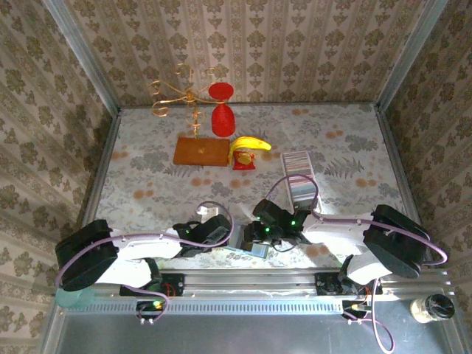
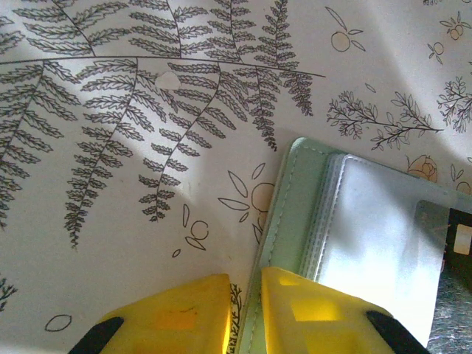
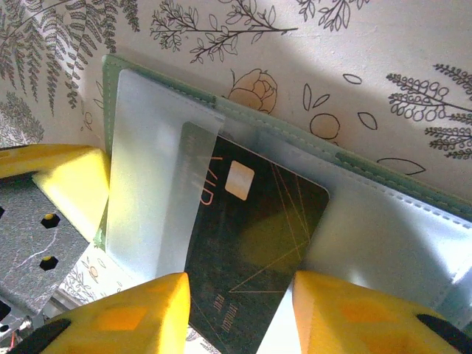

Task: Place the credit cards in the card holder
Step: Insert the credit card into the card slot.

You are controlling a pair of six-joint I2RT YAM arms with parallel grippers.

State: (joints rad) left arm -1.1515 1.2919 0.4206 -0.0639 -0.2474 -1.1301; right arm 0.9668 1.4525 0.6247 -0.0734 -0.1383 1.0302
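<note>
A dark card (image 3: 254, 221) sits half-sleeved in the holder (image 3: 391, 221) at frame centre, right gripper (image 3: 240, 287) jaws apart astride it, left gripper (image 2: 245, 284) jaws closing on the holder's edge; more cards (image 1: 298, 162) wait.

Your card holder (image 2: 284, 221) is a matt, pale-green, leather-like material with stitched edges; its sleeves (image 3: 147, 184) are clear glossy plastic. The dark card (image 3: 258, 243) looks like smooth plastic with a shiny metallic chip. The table cover (image 2: 110, 243) is matt and printed; at the far side, the board (image 1: 201, 151) looks wooden, the red goblet (image 1: 221, 118) glossy.
</note>
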